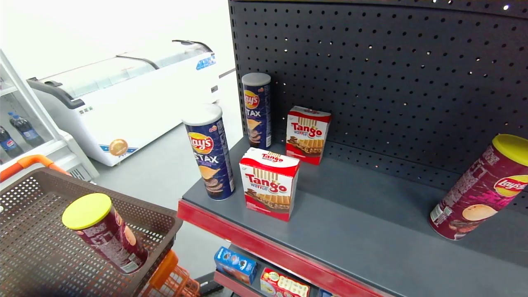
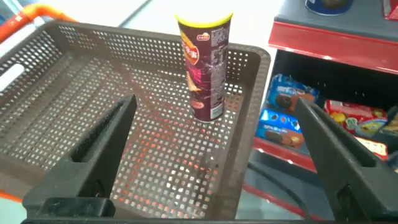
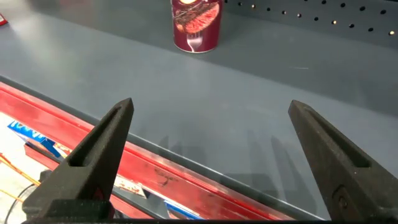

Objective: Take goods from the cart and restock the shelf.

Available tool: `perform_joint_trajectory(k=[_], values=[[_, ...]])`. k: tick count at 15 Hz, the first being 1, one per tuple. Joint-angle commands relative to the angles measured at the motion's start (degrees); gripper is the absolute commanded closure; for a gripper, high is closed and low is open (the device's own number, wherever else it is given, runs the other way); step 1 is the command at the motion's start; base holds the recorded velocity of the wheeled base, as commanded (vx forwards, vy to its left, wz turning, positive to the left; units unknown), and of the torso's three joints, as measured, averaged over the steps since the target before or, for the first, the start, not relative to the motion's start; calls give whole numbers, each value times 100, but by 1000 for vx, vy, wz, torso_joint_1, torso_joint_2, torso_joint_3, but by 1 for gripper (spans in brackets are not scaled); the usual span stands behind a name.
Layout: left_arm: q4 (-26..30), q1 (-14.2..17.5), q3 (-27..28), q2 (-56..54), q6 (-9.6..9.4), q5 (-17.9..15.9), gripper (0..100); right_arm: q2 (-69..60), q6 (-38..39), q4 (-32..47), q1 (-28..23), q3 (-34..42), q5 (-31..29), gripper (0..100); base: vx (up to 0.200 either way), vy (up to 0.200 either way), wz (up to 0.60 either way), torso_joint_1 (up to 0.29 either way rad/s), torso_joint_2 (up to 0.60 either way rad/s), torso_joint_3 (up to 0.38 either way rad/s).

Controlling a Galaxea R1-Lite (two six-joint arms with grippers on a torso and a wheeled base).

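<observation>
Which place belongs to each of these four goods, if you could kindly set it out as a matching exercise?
1. front blue can
2. rear wafer box
3. left maroon can
4. right maroon can

A. in the cart basket
B. beside the rear blue can
C. at the shelf's front left corner
D. alone on the shelf's right side

Pairs: 1-C, 2-B, 3-A, 4-D.

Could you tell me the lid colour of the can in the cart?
Yellow lid, clearest in head view.

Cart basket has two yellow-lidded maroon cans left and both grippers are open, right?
Not quite. The cart basket holds one yellow-lidded maroon can, as the left wrist view shows; a second can stands on the shelf. The left gripper and right gripper are both open.
</observation>
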State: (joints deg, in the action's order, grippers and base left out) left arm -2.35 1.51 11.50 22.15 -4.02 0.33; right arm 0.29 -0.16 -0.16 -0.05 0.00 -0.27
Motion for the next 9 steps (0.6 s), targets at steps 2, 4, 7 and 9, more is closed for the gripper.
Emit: perform_joint_trajectory(k=[2, 4, 7, 9], values=[[-529, 886, 362, 1872, -266, -1272, 0, 6, -2, -2, 5, 0, 0, 0, 0, 0, 0, 0, 0, 0], [-670, 877, 301, 2373, -670, -842, 0, 6, -2, -2, 5, 0, 0, 0, 0, 0, 0, 0, 0, 0], [-1127, 877, 222, 3023, -608, -209, 0, 6, -2, -2, 5, 0, 0, 0, 0, 0, 0, 0, 0, 0], [-1197, 868, 257, 3340, -529, -209, 0, 6, -2, -2, 5, 0, 0, 0, 0, 0, 0, 0, 0, 0]])
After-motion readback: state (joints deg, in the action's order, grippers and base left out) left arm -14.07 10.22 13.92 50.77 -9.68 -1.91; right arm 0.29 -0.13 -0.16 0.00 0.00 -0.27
